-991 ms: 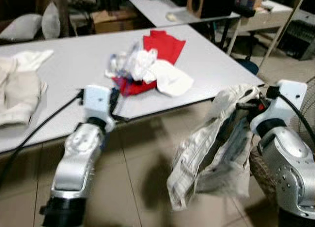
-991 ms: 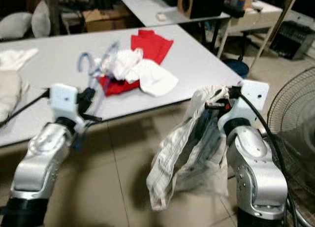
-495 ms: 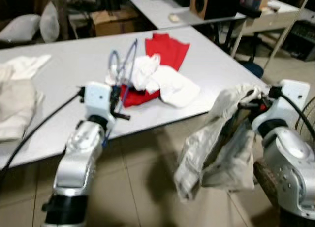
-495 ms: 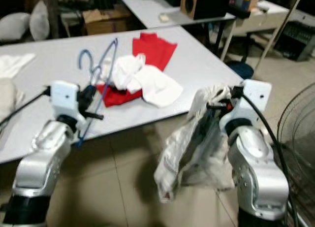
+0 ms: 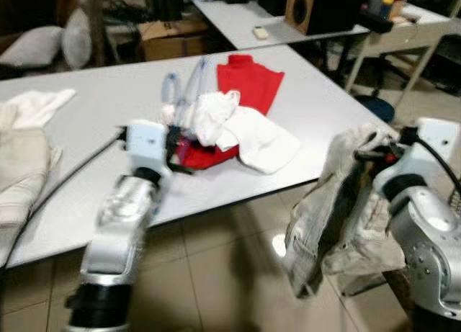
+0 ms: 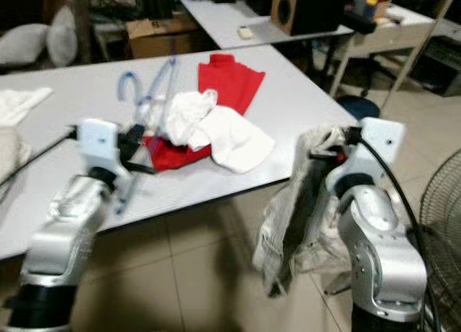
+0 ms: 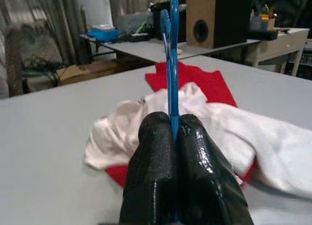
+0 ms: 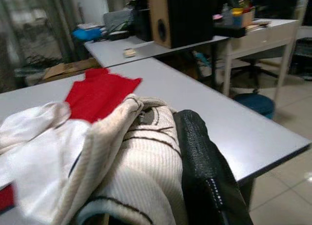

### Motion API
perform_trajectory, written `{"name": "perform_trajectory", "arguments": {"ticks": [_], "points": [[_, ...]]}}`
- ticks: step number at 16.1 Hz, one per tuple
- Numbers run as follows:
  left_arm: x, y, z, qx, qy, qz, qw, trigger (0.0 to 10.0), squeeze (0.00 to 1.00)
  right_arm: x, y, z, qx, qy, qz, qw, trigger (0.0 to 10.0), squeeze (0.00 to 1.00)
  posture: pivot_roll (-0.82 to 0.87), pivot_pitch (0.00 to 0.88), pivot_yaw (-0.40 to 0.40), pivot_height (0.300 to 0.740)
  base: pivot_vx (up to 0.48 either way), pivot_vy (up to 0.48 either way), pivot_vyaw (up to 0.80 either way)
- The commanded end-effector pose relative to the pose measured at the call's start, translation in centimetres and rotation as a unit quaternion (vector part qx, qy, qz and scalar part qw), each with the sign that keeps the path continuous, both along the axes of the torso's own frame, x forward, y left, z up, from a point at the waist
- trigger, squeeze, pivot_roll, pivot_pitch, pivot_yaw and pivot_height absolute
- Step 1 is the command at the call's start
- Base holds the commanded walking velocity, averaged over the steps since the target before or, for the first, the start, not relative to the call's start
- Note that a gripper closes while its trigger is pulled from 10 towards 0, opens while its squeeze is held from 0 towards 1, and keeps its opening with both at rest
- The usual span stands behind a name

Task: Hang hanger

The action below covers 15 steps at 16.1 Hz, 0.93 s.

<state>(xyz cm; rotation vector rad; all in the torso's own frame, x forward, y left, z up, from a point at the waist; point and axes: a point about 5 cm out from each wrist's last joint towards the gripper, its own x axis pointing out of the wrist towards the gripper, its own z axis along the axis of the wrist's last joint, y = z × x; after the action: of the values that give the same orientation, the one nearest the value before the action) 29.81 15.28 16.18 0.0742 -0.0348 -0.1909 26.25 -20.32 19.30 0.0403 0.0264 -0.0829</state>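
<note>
In the left eye view we see a smooth grey worktop (image 5: 94, 109) with a soft heap on it: a flat red cloth (image 5: 252, 83) under crumpled white cloths (image 5: 248, 130), and a pale folded cloth (image 5: 21, 166) at the far left. Our left end effector (image 5: 176, 141) sits just over the near edge, beside the heap, holding a thin blue hanger (image 5: 189, 87) that rises upright over the cloths. Our right end effector (image 5: 374, 155) is off the worktop's right corner, over tiled floor (image 5: 216, 274), with a limp ribbed beige garment (image 5: 324, 217) hanging from it.

In the right eye view a wire fan guard (image 6: 439, 224) stands close to the right arm; open floor lies between the two arms.

In the left wrist view the textured black fingers (image 7: 156, 171) are pressed together on the hanger's flat blue shaft.

In the right wrist view one finger (image 8: 204, 171) presses against the garment's knit folds; we take it as pinched.
</note>
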Motion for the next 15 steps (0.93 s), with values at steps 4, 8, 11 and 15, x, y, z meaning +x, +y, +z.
{"name": "perform_trajectory", "arguments": {"ticks": [4,8,11,15], "points": [[0.1,-0.3,0.5,-0.002,-0.011,-0.001,1.000,10.0,0.00,0.0,-2.3,1.7,-0.030,-0.035,-0.042,0.998,10.0,0.00,-0.02,0.000,0.005,0.740,0.379,0.000,0.00],[0.4,1.3,0.5,-0.007,-0.011,0.035,0.999,10.0,0.00,3.7,-7.0,4.6,-0.139,-0.047,-0.112,0.983,10.0,0.00,-0.03,0.000,0.008,0.740,0.381,0.000,0.00],[0.5,3.4,1.0,0.007,-0.017,0.069,0.997,10.0,0.00,9.7,-5.2,12.6,-0.169,-0.170,-0.103,0.965,10.0,0.00,0.00,0.000,-0.006,0.740,0.382,0.000,0.00],[-0.4,7.2,2.0,0.029,-0.031,0.133,0.990,10.0,0.00,7.8,14.1,13.0,-0.152,-0.289,0.398,0.857,10.0,0.00,0.06,0.000,-0.042,0.740,0.382,0.000,0.00]]}}
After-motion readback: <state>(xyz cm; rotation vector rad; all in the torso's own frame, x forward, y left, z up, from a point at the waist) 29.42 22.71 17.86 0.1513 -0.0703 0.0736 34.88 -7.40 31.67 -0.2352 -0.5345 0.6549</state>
